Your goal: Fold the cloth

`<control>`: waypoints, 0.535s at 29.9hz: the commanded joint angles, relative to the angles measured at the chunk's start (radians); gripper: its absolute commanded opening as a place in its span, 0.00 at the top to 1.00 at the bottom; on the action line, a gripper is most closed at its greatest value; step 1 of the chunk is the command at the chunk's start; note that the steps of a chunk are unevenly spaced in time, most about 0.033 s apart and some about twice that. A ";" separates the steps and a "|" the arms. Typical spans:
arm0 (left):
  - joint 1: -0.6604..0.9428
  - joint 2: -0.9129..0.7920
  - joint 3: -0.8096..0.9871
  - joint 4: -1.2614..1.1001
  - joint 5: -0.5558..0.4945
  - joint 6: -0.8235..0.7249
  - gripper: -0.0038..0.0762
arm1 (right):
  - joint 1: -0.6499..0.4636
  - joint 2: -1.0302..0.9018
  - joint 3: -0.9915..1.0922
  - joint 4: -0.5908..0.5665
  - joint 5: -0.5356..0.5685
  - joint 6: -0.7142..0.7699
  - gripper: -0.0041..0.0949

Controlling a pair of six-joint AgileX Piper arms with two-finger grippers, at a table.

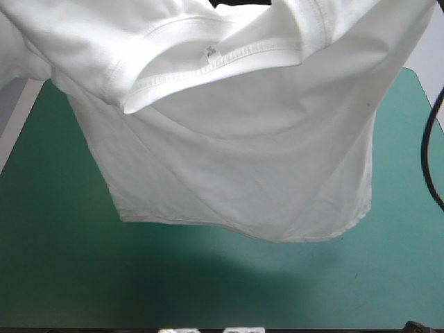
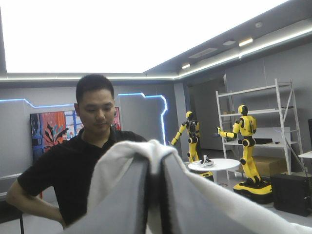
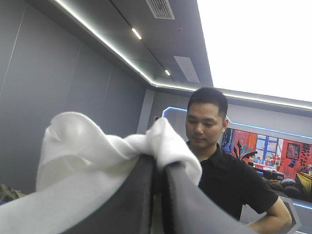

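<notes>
**Shirt aloft between both hands, hem lowest**

I have the T-shirt (image 1: 236,159) lifted over the teal-green worktop (image 1: 62,277), hanging as one wide sheet. My left hand (image 2: 156,165) is pinched all but closed on a white fold, and my right hand (image 3: 158,168) likewise. The cloth drops below both hands, its width running from one to the other. Its hem (image 1: 277,237) looks clear of the worktop. Neither hand is nearer, so I judge they must lower together, hem first.
</notes>
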 commanded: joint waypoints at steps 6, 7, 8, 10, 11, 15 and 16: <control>-0.005 0.045 0.019 0.062 0.056 -0.034 0.96 | -0.001 0.041 -0.017 -0.147 0.193 0.122 0.98; -0.005 0.058 0.032 0.087 0.084 -0.051 0.96 | -0.001 0.058 -0.017 -0.182 0.226 0.153 0.98; -0.005 0.075 0.051 0.115 0.117 -0.061 0.96 | -0.001 0.077 -0.017 -0.228 0.267 0.194 0.98; -0.005 0.111 0.094 0.142 0.158 -0.068 0.96 | -0.001 0.114 -0.015 -0.301 0.328 0.241 0.98; -0.005 0.130 0.122 0.149 0.167 -0.068 0.96 | -0.001 0.130 -0.007 -0.330 0.347 0.256 0.98; -0.005 0.201 0.228 0.171 0.167 -0.070 0.96 | -0.054 0.168 0.110 -0.337 0.353 0.294 0.98; -0.005 0.216 0.252 0.171 0.167 -0.070 0.96 | -0.078 0.171 0.143 -0.314 0.349 0.302 0.98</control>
